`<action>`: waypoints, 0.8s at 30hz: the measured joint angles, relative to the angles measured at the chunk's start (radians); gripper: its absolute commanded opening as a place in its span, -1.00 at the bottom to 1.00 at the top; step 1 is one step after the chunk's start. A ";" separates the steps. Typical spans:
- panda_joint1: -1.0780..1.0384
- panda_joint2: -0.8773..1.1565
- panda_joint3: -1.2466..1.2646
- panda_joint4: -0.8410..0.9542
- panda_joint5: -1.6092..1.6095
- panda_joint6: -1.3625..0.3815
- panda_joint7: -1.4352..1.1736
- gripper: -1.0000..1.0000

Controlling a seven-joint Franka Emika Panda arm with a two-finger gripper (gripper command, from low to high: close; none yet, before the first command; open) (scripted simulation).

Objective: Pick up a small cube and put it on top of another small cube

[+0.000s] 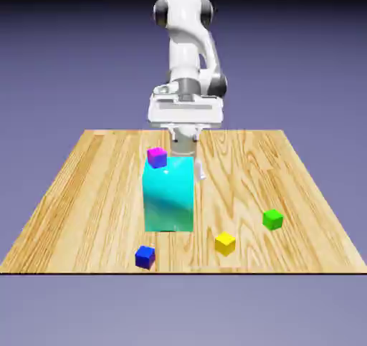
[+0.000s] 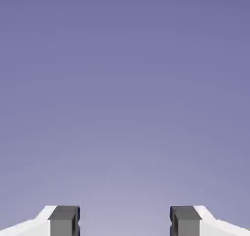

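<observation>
The tiny green cube (image 1: 272, 219) sits on the wooden table (image 1: 86, 194) toward the exterior view's right, with nothing touching it. The magenta-pink cube (image 1: 157, 157) shows at the top left corner of the tall cyan block (image 1: 169, 194); I cannot tell whether it rests on the block or stands behind it. My gripper (image 1: 186, 150) hangs behind the cyan block, its fingers in plain view above it, far from the green cube. In the hand view my gripper (image 2: 124, 221) is open. Its grey fingertips (image 2: 64, 220) stand wide apart, with only the blue-violet backdrop between them and no cube in sight.
A yellow cube (image 1: 225, 243) lies near the front edge, left of the green cube. A dark blue cube (image 1: 145, 256) lies at the front, below the cyan block. The tall cyan block stands between my hand and the front cubes.
</observation>
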 measured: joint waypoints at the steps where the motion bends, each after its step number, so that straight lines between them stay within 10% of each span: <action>1: 0.011 0.036 0.014 0.024 -0.002 -0.033 0.012 0.00; 24: 0.257 0.870 0.338 0.565 -0.058 -0.799 0.286 0.00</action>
